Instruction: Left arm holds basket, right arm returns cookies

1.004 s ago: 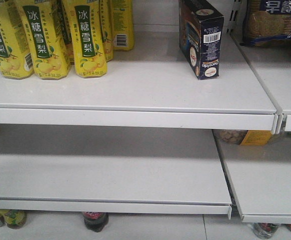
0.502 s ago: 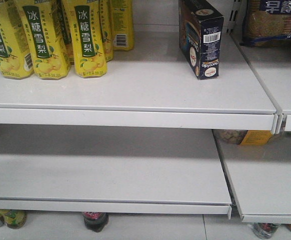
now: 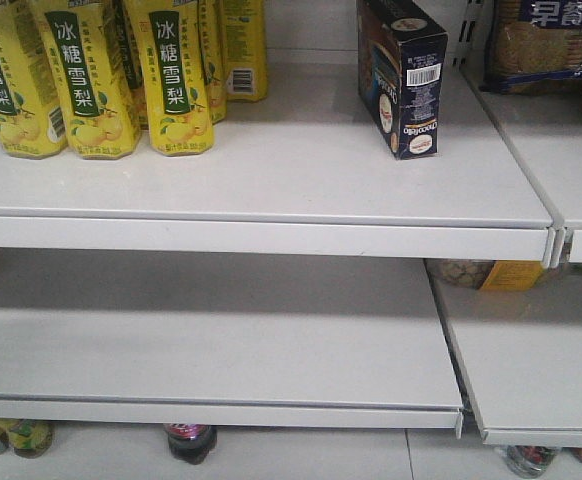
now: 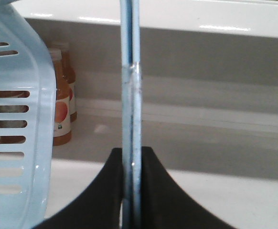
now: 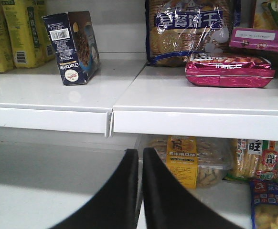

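1. The cookies (image 3: 403, 75) stand upright on the upper white shelf (image 3: 301, 170), toward its right end and well back from the front edge, with the barcode label facing the front view. Nothing touches the box.
2. To the left on the same shelf, well apart from the box, stands a cluster of yellow bottles (image 3: 91, 75) with green labels.
3. In the right wrist view the cookies (image 5: 72, 45) appear far and to the left, tilted by the camera angle. A blue biscuit pack (image 5: 189, 31) and a pink snack packet (image 5: 229, 71) sit on the neighbouring shelf to the right.
4. The right gripper (image 5: 140, 191) is low and near in its own view, below the upper shelf level – its two black fingers are nearly together with only a thin gap, and nothing is between them.
5. The left gripper (image 4: 132, 191) is clamped on a thin hoop handle (image 4: 130, 71) of the basket (image 4: 15, 119), which runs straight up between the black fingers.
6. The basket's slotted light blue wall fills the left of that view – orange-brown bottles (image 4: 62, 105) with white labels stand on a shelf beyond it.
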